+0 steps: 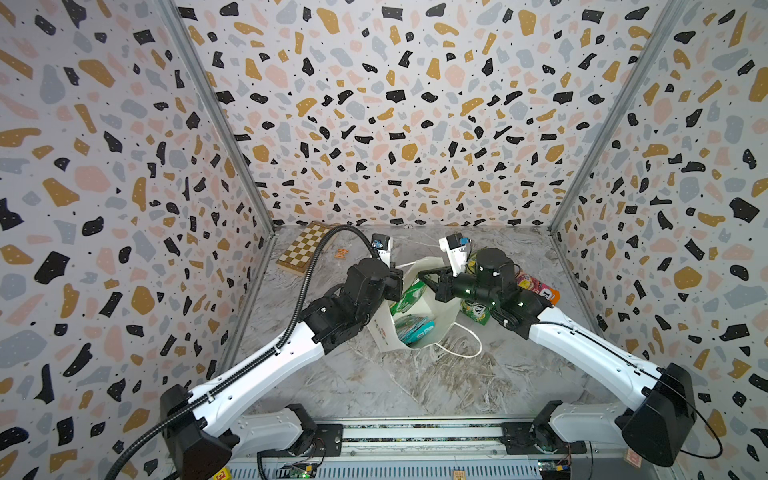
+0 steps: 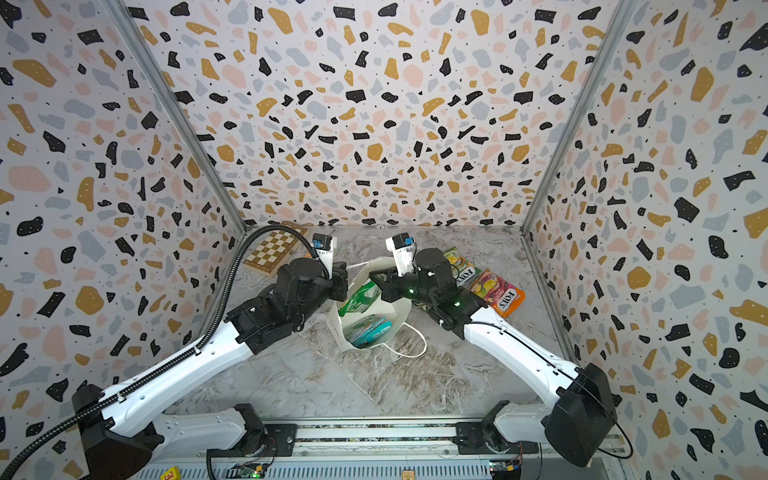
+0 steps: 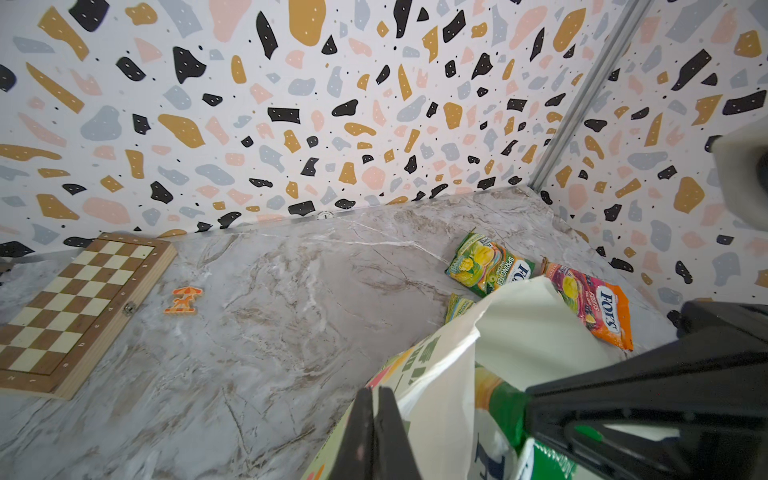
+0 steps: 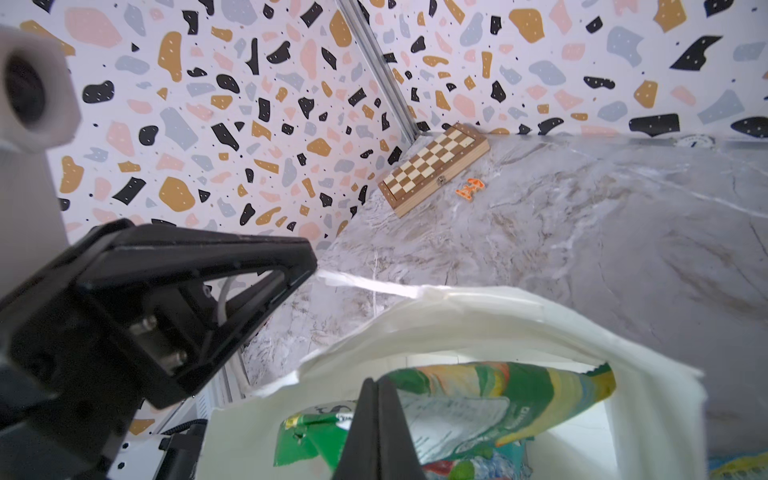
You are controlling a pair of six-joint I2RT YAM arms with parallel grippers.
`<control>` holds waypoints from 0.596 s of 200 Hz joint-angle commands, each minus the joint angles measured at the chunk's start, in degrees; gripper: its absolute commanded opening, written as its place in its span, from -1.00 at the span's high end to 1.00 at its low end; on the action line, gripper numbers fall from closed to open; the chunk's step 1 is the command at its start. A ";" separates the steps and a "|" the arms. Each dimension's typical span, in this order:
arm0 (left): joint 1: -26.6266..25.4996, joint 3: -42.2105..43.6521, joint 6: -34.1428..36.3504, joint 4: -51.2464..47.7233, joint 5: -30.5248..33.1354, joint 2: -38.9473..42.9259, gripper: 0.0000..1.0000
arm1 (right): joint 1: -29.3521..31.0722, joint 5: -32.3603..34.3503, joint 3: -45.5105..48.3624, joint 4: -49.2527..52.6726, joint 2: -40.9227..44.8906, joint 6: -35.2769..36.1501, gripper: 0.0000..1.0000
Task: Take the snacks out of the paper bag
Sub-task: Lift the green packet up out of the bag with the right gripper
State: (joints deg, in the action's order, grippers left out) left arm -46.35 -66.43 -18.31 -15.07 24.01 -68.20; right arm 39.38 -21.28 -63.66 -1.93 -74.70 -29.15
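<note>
Right hand (image 4: 377,390) first: jaws pressed fully together, and as we read it they pinch the upper end of the green packet (image 4: 478,399), which sticks up in the mouth of the paper bag (image 4: 540,316). From the fingertips outward, the packet's long axis runs slantwise down and leftward into the bag, away from this hand and toward the left arm's side. So we'd judge the pull wants to go back along that line, up and to the right, rather than sideways against the rim. Across the mouth, the left hand (image 3: 375,395) is closed tight too, on the bag's rim or its cord, we can't tell which, and seems to brace the mouth open. Deeper inside lies at least one teal packet (image 2: 368,330), flat against the bag's near wall. Beyond the right arm, on the counter (image 2: 332,382), a green-yellow packet (image 2: 459,262) and a pink-orange packet (image 2: 498,293) lie flat outside the bag. That pile sits on the right arm's side, so the right arm is the nearer carrier.
</note>
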 commanded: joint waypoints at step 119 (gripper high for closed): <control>12.85 -10.20 3.71 0.88 -9.26 -3.24 1.00 | -5.58 -9.24 -27.70 4.09 -12.46 0.50 1.00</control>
State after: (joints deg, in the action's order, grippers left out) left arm -35.88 -73.84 -16.64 -16.82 21.12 -71.68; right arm 35.18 -28.27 -85.60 3.55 -86.80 -28.10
